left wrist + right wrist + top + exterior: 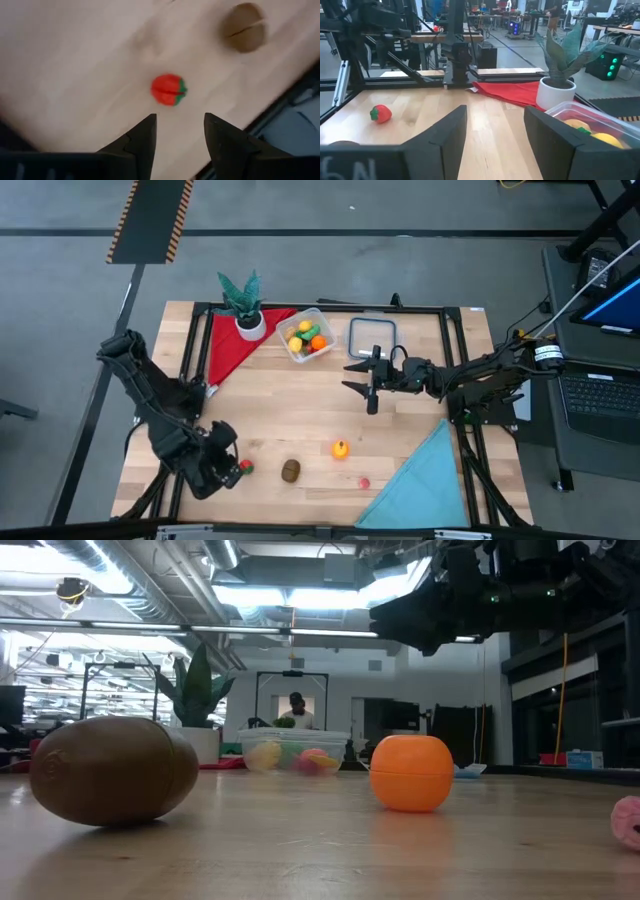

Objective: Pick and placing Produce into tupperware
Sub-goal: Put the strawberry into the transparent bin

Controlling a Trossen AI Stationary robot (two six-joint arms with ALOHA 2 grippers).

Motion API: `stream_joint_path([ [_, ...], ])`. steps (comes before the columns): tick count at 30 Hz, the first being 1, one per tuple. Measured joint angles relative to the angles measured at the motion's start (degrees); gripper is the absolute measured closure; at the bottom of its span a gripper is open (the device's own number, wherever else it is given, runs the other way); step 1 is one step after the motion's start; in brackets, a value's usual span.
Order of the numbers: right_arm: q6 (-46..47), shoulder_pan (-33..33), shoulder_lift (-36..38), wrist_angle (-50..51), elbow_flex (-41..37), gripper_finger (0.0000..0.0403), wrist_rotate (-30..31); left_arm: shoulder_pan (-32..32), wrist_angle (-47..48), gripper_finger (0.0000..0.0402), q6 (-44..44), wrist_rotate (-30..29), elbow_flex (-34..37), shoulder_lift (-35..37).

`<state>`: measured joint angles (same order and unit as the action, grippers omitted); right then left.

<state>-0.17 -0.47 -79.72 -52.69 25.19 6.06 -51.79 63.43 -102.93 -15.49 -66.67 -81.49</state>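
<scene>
left pincer [179,131] hangs parted and empty above red strawberry [168,90] near surface [300,400] front edge. right pincer [495,127] parted, empty, mid-surface. tupperware [307,335] with produce at back, beside potted plant [244,302].

High view: overhead, facing straight down, far enough to take in the whole pale wooden table [300,410], its black frame and grey floor around it.

Low view: at tabletop level, facing level across the boards into the room. A brown egg-shaped toy fruit [113,770] and an orange round toy fruit [411,772] sit close to the lens; the same two appear in the high view near the table's front edge.

Left wrist view: looks steeply down at the wood from close by, onto a small red toy fruit with a green cap [168,90]; shares the brown fruit with the low view.

Right wrist view: low over the table, facing across it; shares the red fruit with the left wrist view.
</scene>
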Motion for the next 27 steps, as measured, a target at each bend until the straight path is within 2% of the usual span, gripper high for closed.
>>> stream_joint_path([
  [4,-0.1,0.0,0.0,0.1,0.0,0.0202,0.0,0.3,3.2,0.0242,-10.7,7.1,-0.2,-1.8],
  [7,-0.4,0.0,0.0,0.4,0.0,0.0202,0.0,0.2,3.6,0.0241,-13.9,8.7,-0.2,-2.6],
  [21,-2.5,0.0,0.0,0.9,0.0,0.0202,0.0,0.3,0.2,0.0254,-13.9,8.6,-0.2,-3.3],
  [27,-2.5,0.0,0.0,1.0,0.0,0.0202,0.0,1.7,0.4,0.0237,-13.9,8.4,-0.2,-3.3],
])
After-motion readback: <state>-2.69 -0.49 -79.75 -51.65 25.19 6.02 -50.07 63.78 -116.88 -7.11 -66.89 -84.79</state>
